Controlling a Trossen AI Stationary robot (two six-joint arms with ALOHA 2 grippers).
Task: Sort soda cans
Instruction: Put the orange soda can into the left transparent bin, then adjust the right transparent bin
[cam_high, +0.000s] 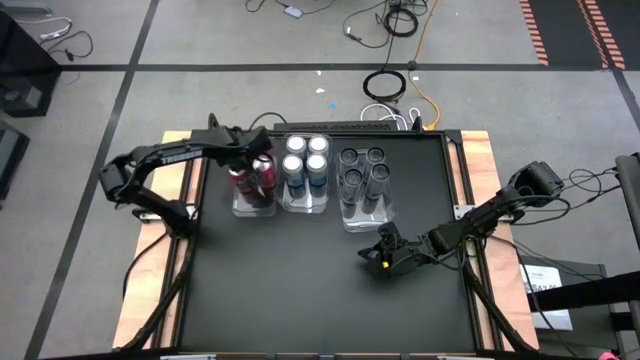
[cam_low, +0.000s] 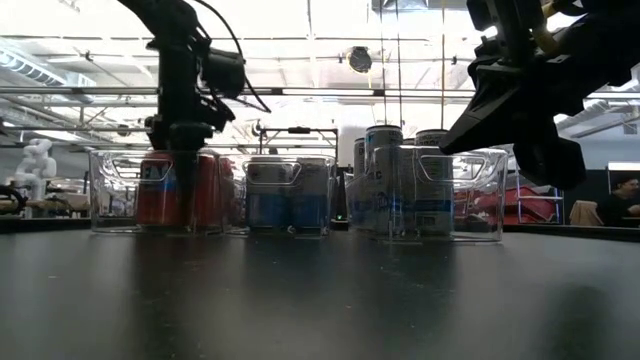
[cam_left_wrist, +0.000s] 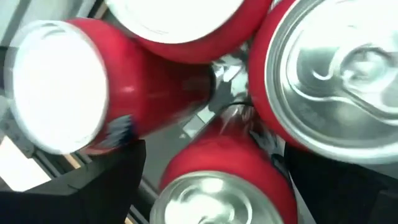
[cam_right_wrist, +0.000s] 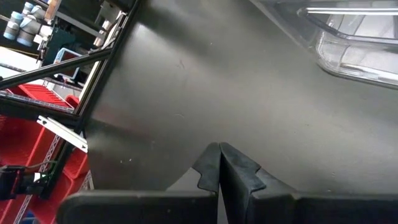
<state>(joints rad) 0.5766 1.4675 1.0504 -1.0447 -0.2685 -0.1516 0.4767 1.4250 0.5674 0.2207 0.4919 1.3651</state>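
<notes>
High view: we note the left gripper (cam_high: 258, 160) directly over the red cans (cam_high: 252, 180) in the leftmost clear tray (cam_high: 240, 208). Left wrist view shows four upright red cans just below its spread fingers, none gripped. Our judgement: the coming move is straight up. Right gripper (cam_high: 383, 255) waits shut, well apart.
</notes>
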